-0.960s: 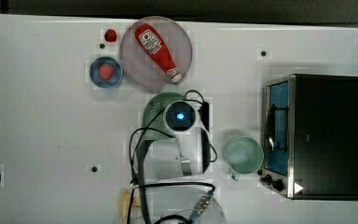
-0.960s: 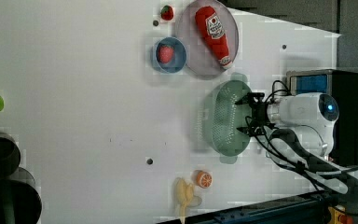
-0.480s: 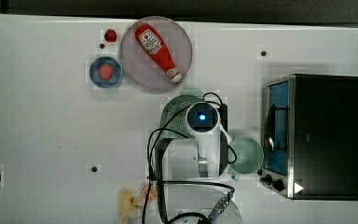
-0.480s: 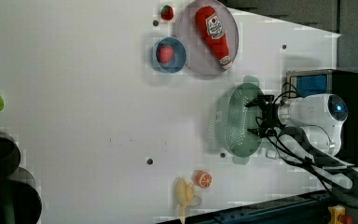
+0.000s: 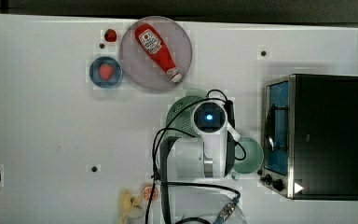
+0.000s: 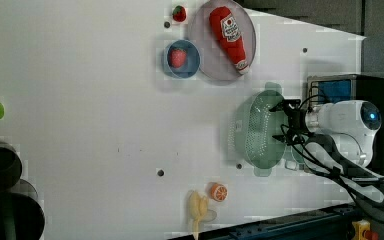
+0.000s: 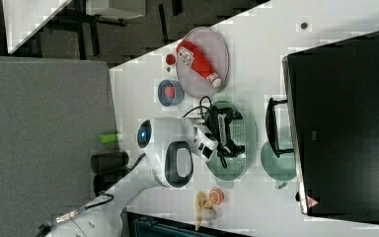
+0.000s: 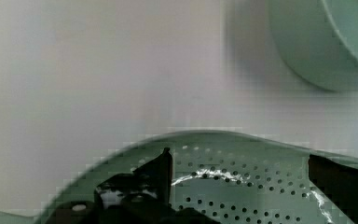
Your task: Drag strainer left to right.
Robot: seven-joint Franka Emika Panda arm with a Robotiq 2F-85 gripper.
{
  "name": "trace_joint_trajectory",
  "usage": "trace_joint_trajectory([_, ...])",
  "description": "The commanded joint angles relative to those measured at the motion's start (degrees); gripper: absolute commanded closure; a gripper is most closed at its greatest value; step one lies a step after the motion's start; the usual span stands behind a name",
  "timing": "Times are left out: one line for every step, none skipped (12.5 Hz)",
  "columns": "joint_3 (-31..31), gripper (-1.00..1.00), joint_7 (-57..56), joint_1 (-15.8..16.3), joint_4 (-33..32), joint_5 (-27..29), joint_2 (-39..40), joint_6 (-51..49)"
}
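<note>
The gripper (image 6: 283, 121), its two black fingers (image 8: 161, 170) spread wide and grasping nothing, reaches down inside the pale green strainer (image 6: 254, 131). The strainer sits on the white table (image 5: 51, 130), toward the side where a black toaster oven (image 5: 317, 135) stands. A mint cup (image 5: 251, 155) rests between strainer and oven. Near the far edge lie a grey plate (image 5: 156, 53) with a ketchup bottle (image 5: 157, 50) and a small blue bowl (image 5: 106, 72)

The ketchup bottle (image 5: 157, 50) carries a label, but its lettering cannot be read.
</note>
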Motion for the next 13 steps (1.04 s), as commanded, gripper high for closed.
trace_joint_trajectory([-1.5, -1.00, -2.8, -0.8, 0.5, 0.2, -0.3, -0.1])
trace_joint_trajectory([-1.0, -1.00, -3.8, -0.7, 0.4, 0.2, -1.1, -0.1])
trace_joint_trajectory([0.0, -1.00, -7.7, -0.7, 0.0, 0.2, -2.5, -0.7])
trace_joint_trajectory([1.1, -1.00, -14.2, -0.7, -0.5, 0.2, -4.4, -1.6])
trace_joint_trajectory([2.0, -1.00, -21.2, -0.7, -0.8, 0.2, -7.0, -2.0])
trace_joint_trajectory([2.6, -1.00, -27.9, -0.7, -0.8, 0.2, -9.9, -2.6])
trace_joint_trajectory([2.9, -1.00, -32.4, -0.7, -0.6, 0.4, -12.9, -4.0])
trace_joint_trajectory([3.1, -1.00, -34.5, -0.7, -0.1, 0.7, -15.9, -6.5])
trace_joint_trajectory([3.4, -1.00, -34.8, -0.6, 0.5, 1.1, -19.1, -9.9])
trace_joint_trajectory([4.0, -1.00, -34.8, -0.6, 1.2, 1.7, -22.4, -13.7])
trace_joint_trajectory([4.8, -1.00, -34.8, -0.5, 2.1, 2.2, -25.7, -18.1])
trace_joint_trajectory([5.7, -1.00, -34.8, -0.4, 3.2, 3.1, -28.9, -23.2])
trace_joint_trajectory([6.6, -1.00, -34.8, -0.3, 4.7, 4.0, -32.0, -28.9])
